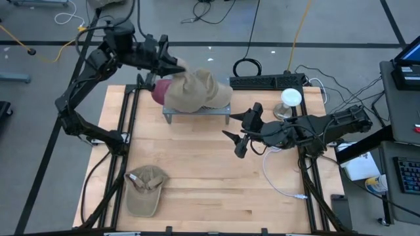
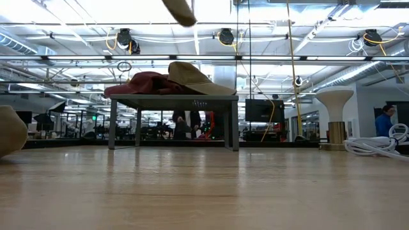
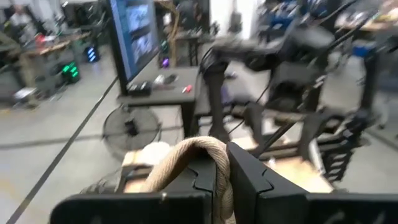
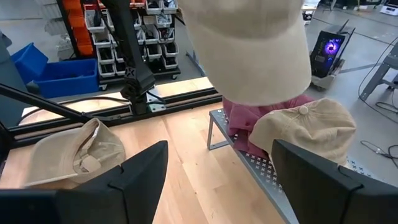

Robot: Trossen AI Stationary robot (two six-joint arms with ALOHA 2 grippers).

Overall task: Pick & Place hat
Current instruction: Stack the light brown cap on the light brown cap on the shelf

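Hats (image 1: 197,92) on rack (image 1: 197,113), rear centre.

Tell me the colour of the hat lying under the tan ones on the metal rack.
Dark red hat, clearest in the right wrist view.

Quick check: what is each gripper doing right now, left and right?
Left gripper: closed on a tan hat, lifted above the rack.
Right gripper: open, empty, over the table.

Between the right gripper (image 1: 237,141)'s spread fingers the gap is free, with bare table (image 1: 210,177) below and ahead of them. Past its fingertips stands the metal rack (image 1: 197,113), piled with hats, and a tan hat (image 1: 197,88) hanging from the left gripper (image 1: 178,67)'s shut fingers blocks the way above it
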